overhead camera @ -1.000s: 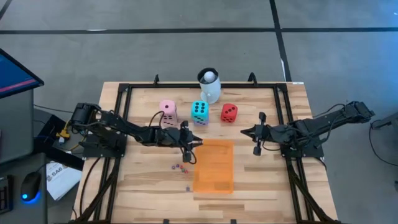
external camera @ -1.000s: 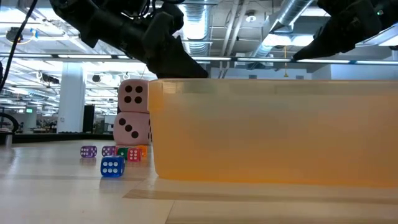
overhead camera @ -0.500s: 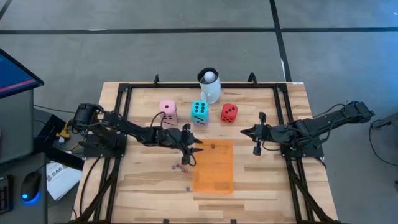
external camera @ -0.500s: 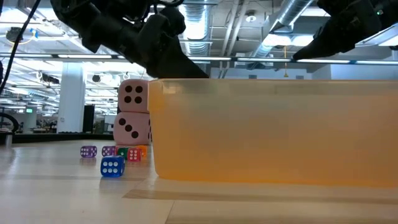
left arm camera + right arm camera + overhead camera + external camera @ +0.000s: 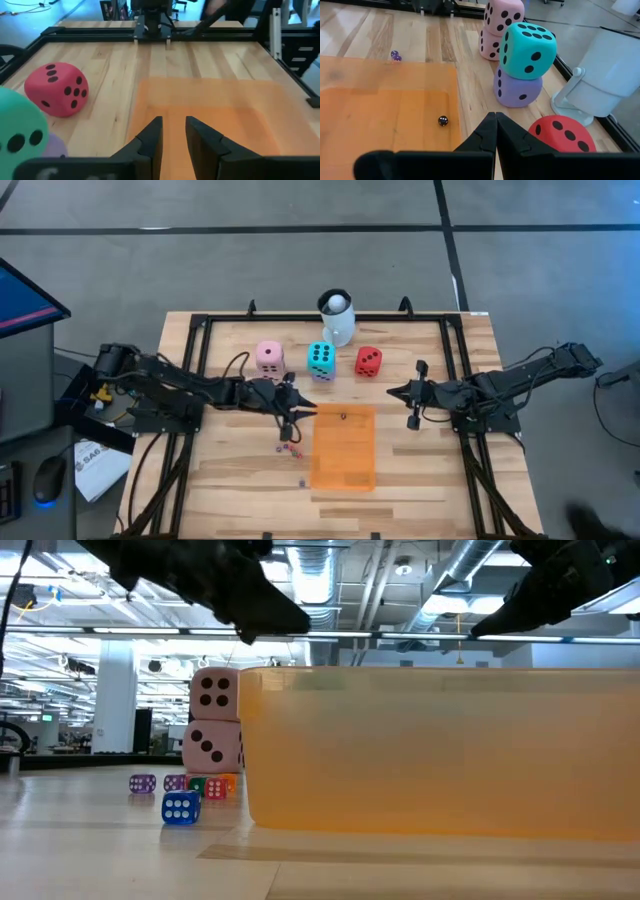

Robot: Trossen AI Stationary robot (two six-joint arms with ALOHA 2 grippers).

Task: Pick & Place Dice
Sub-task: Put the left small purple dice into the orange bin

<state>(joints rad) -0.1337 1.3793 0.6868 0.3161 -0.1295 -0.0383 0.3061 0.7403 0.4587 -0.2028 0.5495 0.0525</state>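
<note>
Bright, even light; blurred foregrounds.

Light wooden slatted tabletop (image 5: 240, 480) inside a black metal frame (image 5: 200, 321). Translucent orange rectangular tray (image 5: 343, 446) lies flat at table centre; in the low view its wall fills most of the frame. White mug (image 5: 337, 326) with a white ball (image 5: 339, 304) on top, at the far edge. Off-table left: blue-lit computer mouse (image 5: 45, 483), white paper sheet (image 5: 95, 465).
</note>
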